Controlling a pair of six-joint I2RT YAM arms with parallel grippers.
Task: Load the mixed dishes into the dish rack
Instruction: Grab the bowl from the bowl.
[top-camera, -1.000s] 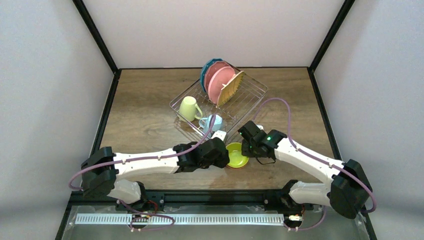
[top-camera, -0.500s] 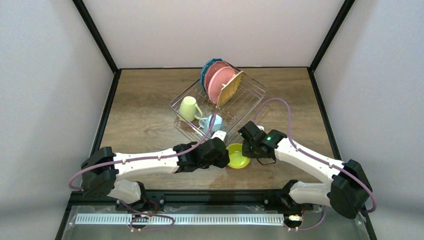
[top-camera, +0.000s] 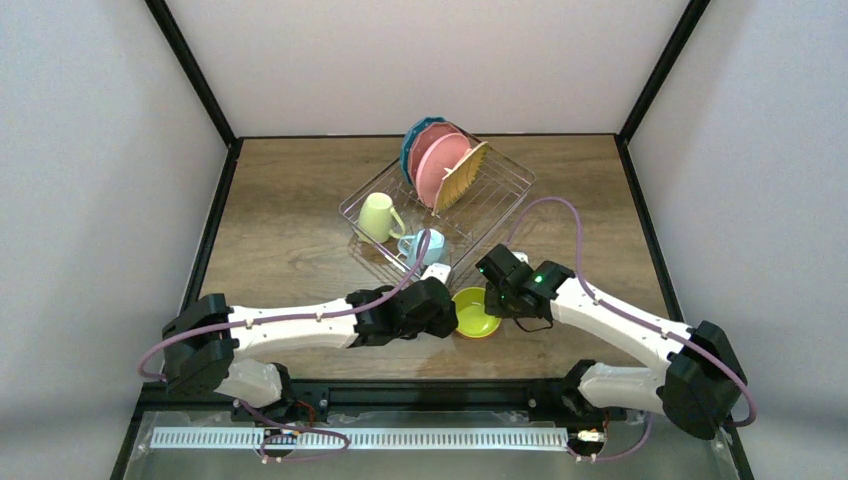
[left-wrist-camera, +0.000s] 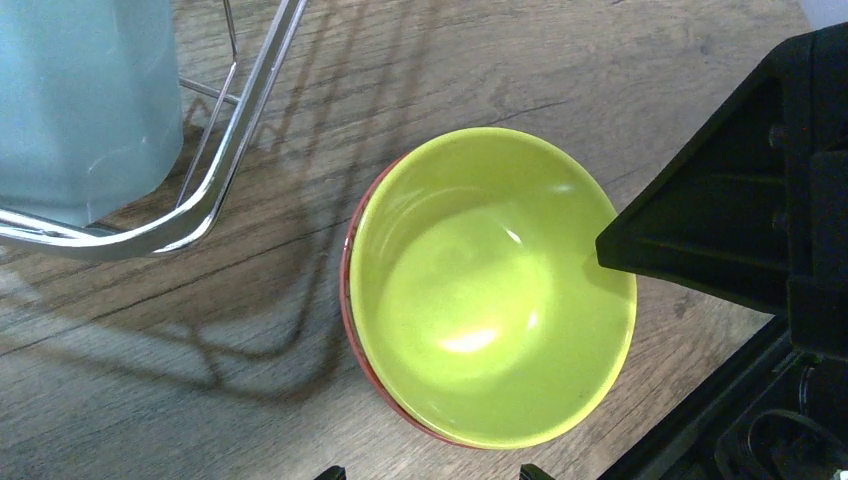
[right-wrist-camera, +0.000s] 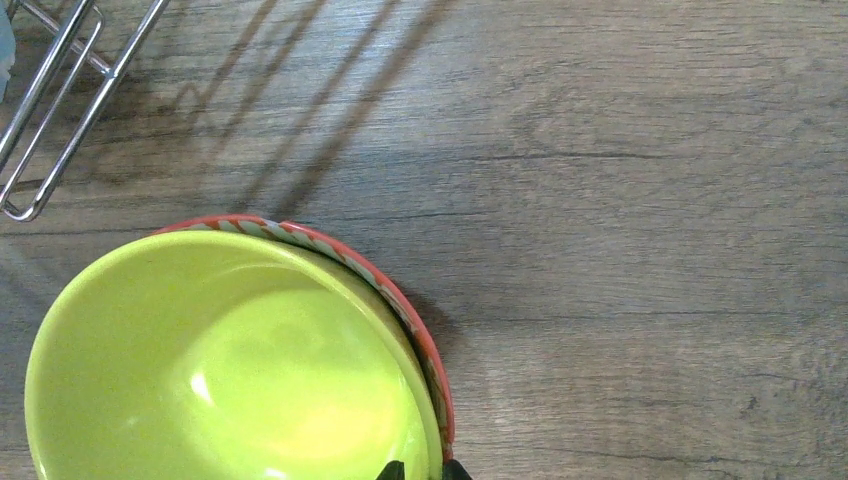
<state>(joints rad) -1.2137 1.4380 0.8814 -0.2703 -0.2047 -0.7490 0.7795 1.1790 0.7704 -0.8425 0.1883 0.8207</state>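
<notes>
Change: almost nothing has moved. The right arm's wrist has edged slightly toward the rack (top-camera: 500, 190); the lime bowl (top-camera: 475, 312) and the left arm are where they were.
Lime bowl: nested in the red bowl (right-wrist-camera: 428, 345), mouth up, on the desk (top-camera: 290, 220) just beside the rack's near corner. Not yet loaded.
Red bowl: under the lime one, with only its striped rim showing. A grip on the doubled rim would probably lift both.
Right tool (right-wrist-camera: 421, 467): the tips are close together at the bowls' right rim and seem to straddle it. Whether they pinch it or stand slack I cannot tell, because only the tips show.
Left tool (left-wrist-camera: 430, 474): released, its tips wide apart. It hangs over the bowls' left side, likely to steady the stack or take one bowl.
Rack contents: blue plate (top-camera: 409, 148), pink plates (top-camera: 440, 160) and woven plate (top-camera: 466, 178) stand on edge in the far slots. The green mug (top-camera: 377, 215) and blue mug (top-camera: 428, 246) are at the near-left end.
Placement logic: the plates stand upright because the wires hold them, and the bare grid to the right looks like the place for the bowls.
Blue-patterned bowl: not seen in any view.
Progress: most pieces are racked and the bowl stack remains.
Risk: the rim is smooth and the bowls sit loosely, so the lime one may slip free when tilted.
</notes>
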